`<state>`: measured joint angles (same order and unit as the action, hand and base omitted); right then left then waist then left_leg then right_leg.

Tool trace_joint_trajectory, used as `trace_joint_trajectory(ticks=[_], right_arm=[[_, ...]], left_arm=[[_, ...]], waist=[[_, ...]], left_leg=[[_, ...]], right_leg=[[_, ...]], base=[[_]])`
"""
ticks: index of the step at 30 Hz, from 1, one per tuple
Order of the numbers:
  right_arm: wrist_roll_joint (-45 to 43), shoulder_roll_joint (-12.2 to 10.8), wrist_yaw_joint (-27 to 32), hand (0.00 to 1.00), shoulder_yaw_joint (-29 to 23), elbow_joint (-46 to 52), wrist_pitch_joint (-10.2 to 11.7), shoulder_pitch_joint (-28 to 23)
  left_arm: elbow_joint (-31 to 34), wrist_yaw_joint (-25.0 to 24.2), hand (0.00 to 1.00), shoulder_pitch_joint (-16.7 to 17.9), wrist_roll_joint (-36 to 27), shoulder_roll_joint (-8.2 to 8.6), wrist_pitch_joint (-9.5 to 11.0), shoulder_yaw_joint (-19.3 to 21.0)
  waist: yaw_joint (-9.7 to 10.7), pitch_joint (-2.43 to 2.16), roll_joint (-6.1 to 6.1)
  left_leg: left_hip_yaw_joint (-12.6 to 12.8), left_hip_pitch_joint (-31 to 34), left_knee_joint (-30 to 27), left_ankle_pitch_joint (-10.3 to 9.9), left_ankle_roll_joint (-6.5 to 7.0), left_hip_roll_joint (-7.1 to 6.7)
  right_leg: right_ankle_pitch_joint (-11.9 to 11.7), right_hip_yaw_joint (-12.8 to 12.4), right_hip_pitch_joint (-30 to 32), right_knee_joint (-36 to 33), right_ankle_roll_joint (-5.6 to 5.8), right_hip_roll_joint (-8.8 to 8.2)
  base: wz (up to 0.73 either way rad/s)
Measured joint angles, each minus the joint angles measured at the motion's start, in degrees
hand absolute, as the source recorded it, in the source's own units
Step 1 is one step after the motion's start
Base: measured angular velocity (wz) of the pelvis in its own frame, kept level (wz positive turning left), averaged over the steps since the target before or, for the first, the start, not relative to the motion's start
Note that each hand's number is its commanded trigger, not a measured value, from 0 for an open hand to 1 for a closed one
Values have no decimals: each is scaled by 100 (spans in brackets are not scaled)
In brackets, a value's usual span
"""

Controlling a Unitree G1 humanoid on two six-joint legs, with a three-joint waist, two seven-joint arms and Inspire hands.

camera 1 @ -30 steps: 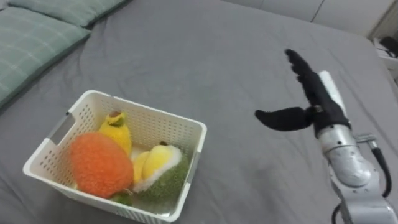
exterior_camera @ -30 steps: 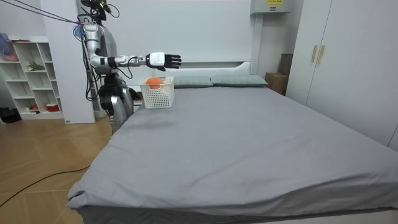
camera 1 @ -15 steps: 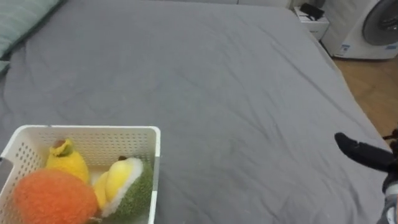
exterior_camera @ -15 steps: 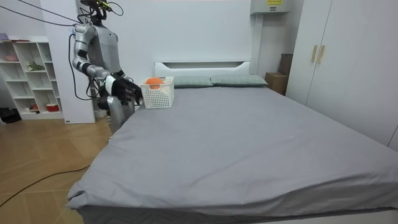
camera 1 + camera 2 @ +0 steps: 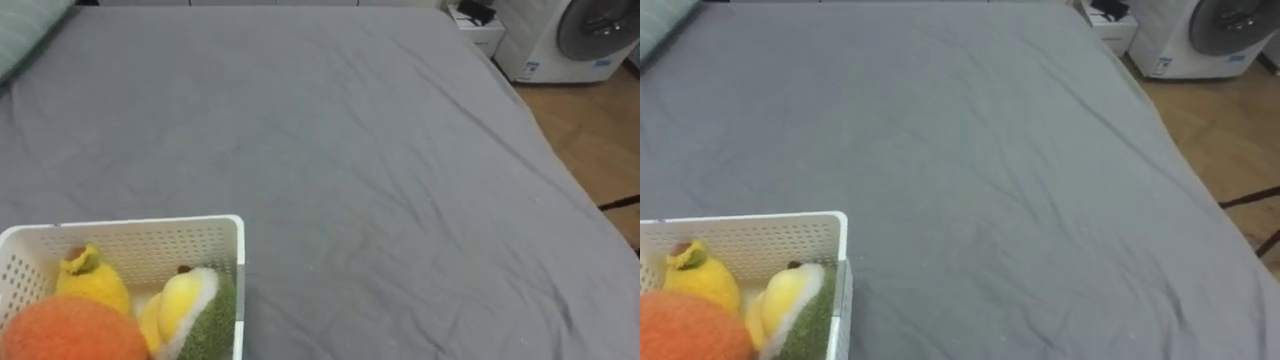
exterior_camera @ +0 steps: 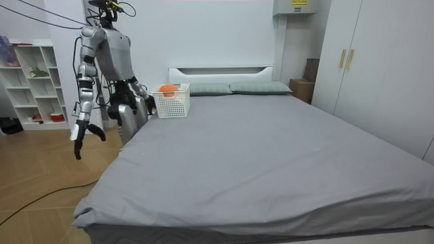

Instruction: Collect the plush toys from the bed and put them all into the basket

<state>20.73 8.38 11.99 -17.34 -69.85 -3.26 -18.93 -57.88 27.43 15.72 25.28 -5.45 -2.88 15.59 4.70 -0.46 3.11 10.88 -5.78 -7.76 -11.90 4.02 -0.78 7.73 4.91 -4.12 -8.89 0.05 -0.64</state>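
A white perforated basket [image 5: 150, 225] sits on the grey bed [image 5: 380, 180] at the lower left of the eye views. Inside it lie a round orange plush [image 5: 70, 335], a yellow plush fruit [image 5: 90, 280] and a yellow-and-green plush [image 5: 195, 310]. In the room view I stand beside the bed near its head, at the room view's left, with the basket [image 6: 171, 102] just beside me. My right hand [image 6: 81, 134] hangs open at my side over the floor, holding nothing. My left hand [image 6: 140, 97] is a dark shape by my waist.
A green pillow's corner [image 5: 25, 35] lies at the far left of the bed. Past the bed's far edge are wooden floor [image 5: 590, 140], a washing machine [image 5: 585, 35] and a small white stand [image 5: 478, 28]. White shelves [image 6: 34, 81] stand behind me.
My right arm has drawn back from over the bed and dropped to my side. The eye view has swung right, so the basket sits lower left. The basket and toys have not moved.
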Motion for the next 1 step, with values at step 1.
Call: trace_joint_trajectory(ticks=[1], right_arm=[[-293,-3,-97,0,125,-125,-84,30]], left_arm=[[0,-53,0,-1,4,-2,-53,-5]], waist=[[-9,-8,-18]], left_leg=[[-1,-25,-5,0,0,0]], right_leg=[[-1,1,-26,0,0,0]], base=[[0]])
